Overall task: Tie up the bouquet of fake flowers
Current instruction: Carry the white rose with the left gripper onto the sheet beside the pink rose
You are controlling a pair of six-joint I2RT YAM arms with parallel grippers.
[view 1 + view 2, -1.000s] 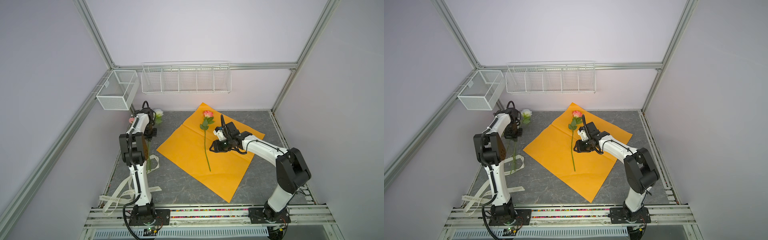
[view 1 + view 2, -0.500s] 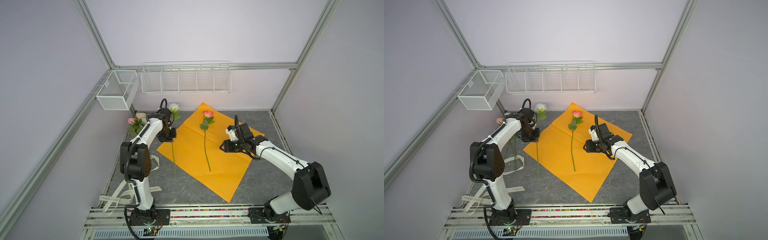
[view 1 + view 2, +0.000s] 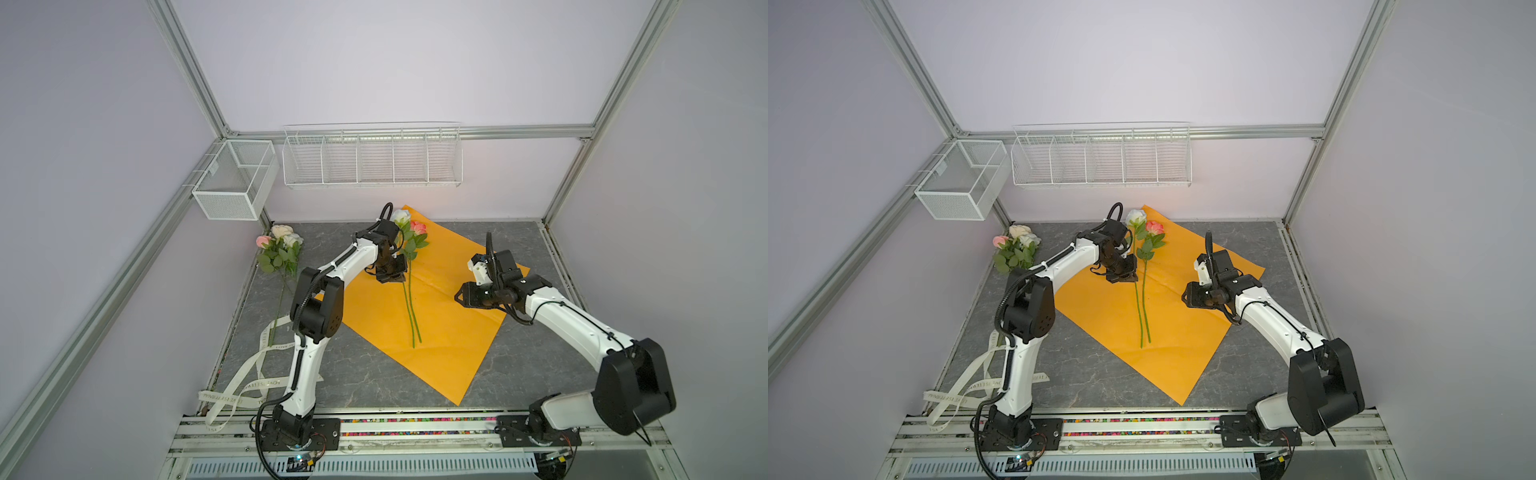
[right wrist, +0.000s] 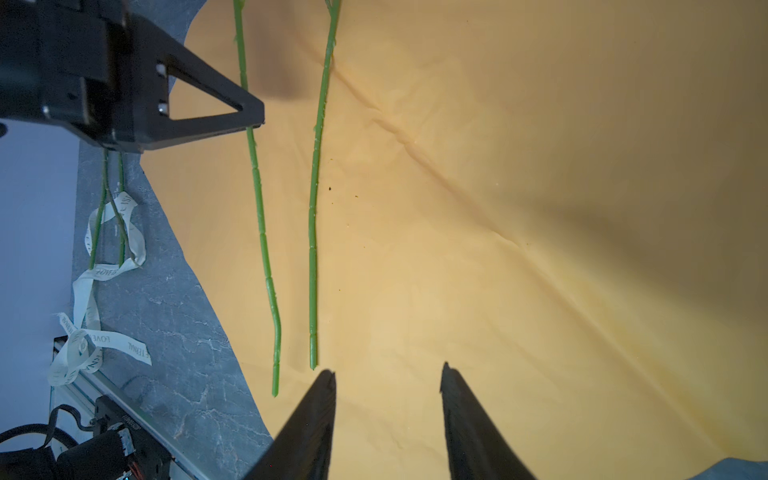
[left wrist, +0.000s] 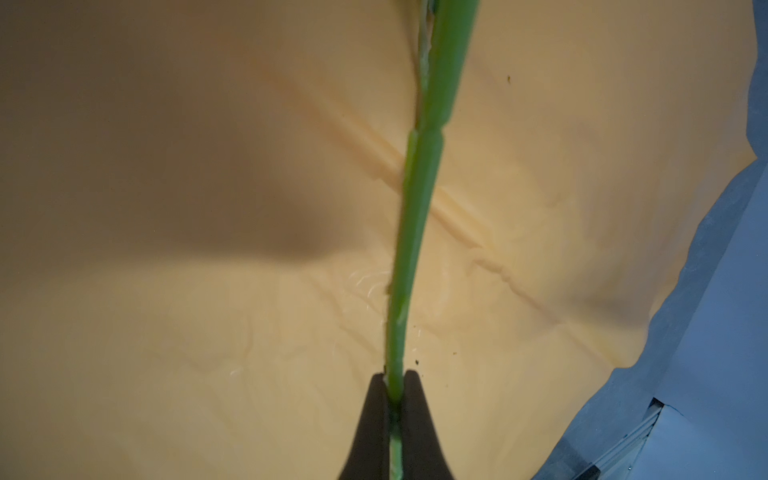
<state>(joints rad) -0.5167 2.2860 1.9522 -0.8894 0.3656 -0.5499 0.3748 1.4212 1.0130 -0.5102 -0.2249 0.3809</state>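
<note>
The ribbon (image 3: 232, 400) lies at the near left, with its far end looped under the stems of the three flowers. It has print on it, and the word "LOVE" can be read in the right wrist view (image 4: 106, 337).

The table (image 3: 365, 382) is grey like stone. The walls are pale purple with silver bars at the corners. A small basket (image 3: 232, 183) hangs on the left wall and a long basket (image 3: 374, 158) on the far wall.

Three flowers (image 3: 279, 249), pink, cream and white, lie at the far left on the bare table. The left gripper (image 3: 395, 277) is over the orange paper (image 3: 449, 332), its jaws pinched tight on the stem of the white rose (image 3: 401, 216). The pink rose (image 3: 418, 227) lies on the paper just to the right, and the two stems run side by side. The right gripper (image 3: 459, 296) is over the right part of the paper with its jaws partly apart and holding nothing.

A second ago the left gripper was at the far left by the flowers, and only the pink rose was on the paper. The right gripper was close to the pink rose's stem and has backed off to the right.
</note>
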